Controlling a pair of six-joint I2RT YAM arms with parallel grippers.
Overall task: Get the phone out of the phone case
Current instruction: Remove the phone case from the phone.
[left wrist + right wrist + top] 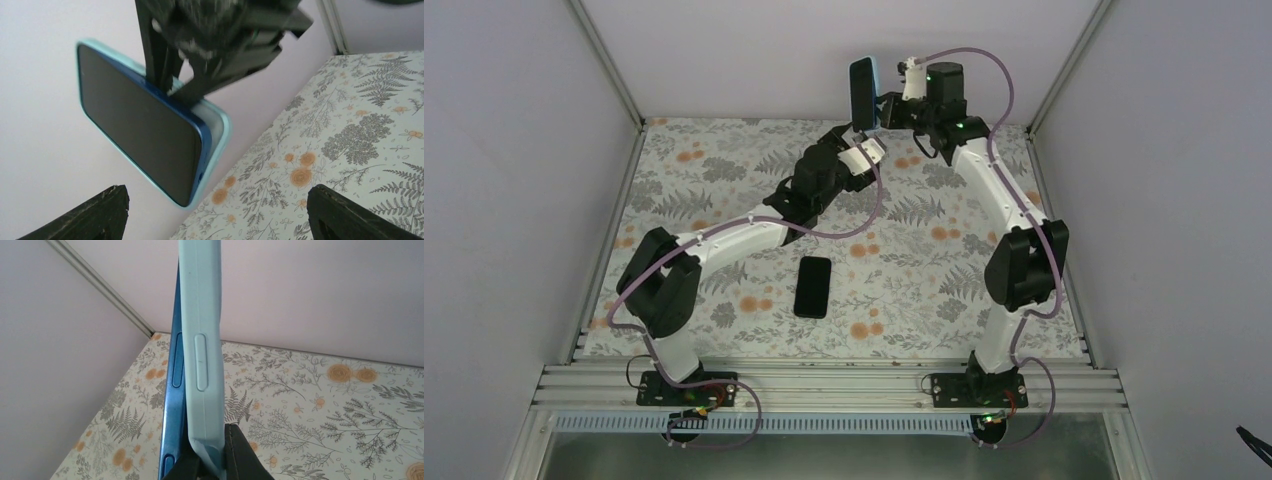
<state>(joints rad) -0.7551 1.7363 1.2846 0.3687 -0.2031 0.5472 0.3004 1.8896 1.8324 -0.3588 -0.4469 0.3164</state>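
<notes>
Pale-blue phone case (202, 340) pinched in right jaws, phone (137, 125) seemingly part-out; left jaws wide, near phone.

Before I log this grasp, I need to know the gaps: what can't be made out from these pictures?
Right wrist view: the right gripper is cut off by the bottom edge; only its pinch on the phone case shows.
Left wrist view: the right gripper is blurred, so just how its fingers hold the case is unclear.
Top view: the dark phone on the table lies flat, so its underside is hidden.
</notes>
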